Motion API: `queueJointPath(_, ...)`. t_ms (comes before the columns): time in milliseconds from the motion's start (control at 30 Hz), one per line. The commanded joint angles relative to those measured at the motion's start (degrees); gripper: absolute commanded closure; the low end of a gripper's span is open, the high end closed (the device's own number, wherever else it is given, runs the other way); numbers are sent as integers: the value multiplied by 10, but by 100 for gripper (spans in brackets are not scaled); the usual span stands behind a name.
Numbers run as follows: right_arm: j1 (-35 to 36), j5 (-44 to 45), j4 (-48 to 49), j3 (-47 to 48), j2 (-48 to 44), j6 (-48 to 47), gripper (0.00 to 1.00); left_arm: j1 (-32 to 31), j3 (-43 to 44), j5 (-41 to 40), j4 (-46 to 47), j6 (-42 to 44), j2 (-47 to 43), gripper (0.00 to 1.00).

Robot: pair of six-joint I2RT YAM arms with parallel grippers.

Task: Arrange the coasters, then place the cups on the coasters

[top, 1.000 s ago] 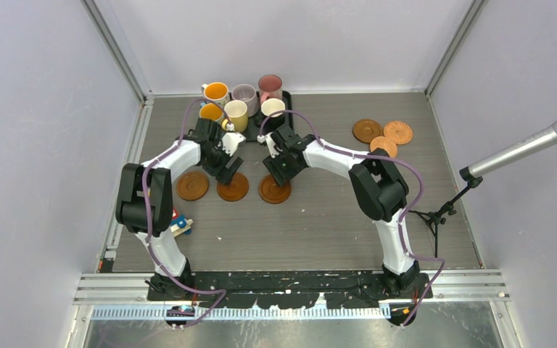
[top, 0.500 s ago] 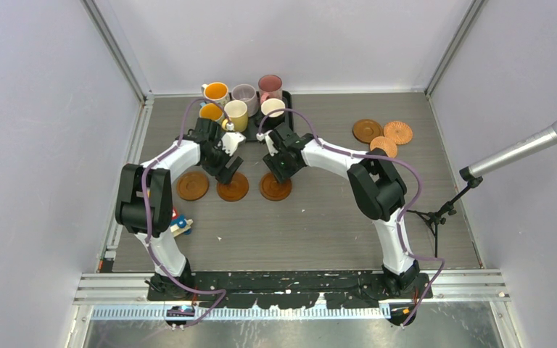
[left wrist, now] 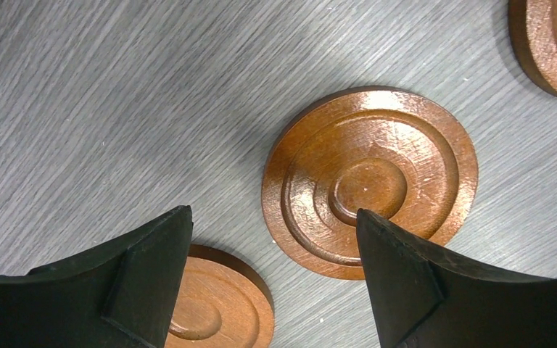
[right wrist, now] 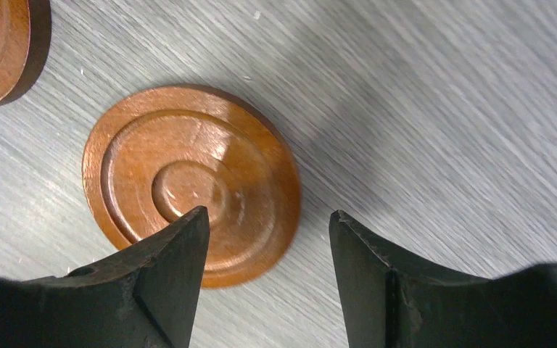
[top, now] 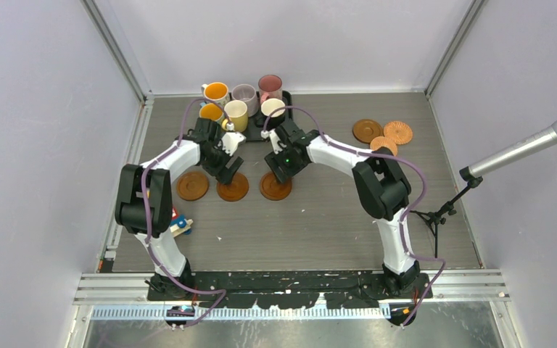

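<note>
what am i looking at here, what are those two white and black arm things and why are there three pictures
These are two robot arms fixed at the near edge of a table. The wide picture comes from a camera above and behind them. Each arm ends in a two-finger claw: the left end effector and the right end effector hang over a row of three wooden coasters. Three more coasters lie off to the right, and six mugs stand crowded at the far edge. The two close-ups come from cameras on the wrists. Each looks down past its own black fingers at a coaster lying flat on the table. Both claws are open and hold nothing. The grey stick on the right is a microphone.
</note>
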Motion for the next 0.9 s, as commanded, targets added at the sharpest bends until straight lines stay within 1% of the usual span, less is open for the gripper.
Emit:
queueJointPath(0, -56, -37, -9, 5, -83, 3, 34, 4, 21, 25, -9, -10, -34, 14)
queueJointPath(100, -115, -27, -10, 23, -93, 18, 33, 4, 26, 35, -12, -24, -40, 13)
queueJointPath(200, -179, -1, -13, 57, -77, 20, 33, 4, 30, 41, -14, -34, -45, 13)
queueJointPath(367, -279, 27, -27, 153, -7, 19, 34, 4, 29, 46, -9, -43, -50, 12)
queueJointPath(467, -318, 28, -35, 202, 33, 10, 34, 4, 28, 43, -10, -44, -49, 12)
queueJointPath(667, -334, 17, -56, 252, 79, -14, 34, 3, 32, 37, -10, -44, -45, 12)
queueJointPath(867, -334, 16, -64, 257, 110, -34, 35, 4, 40, 31, -19, -46, -43, 12)
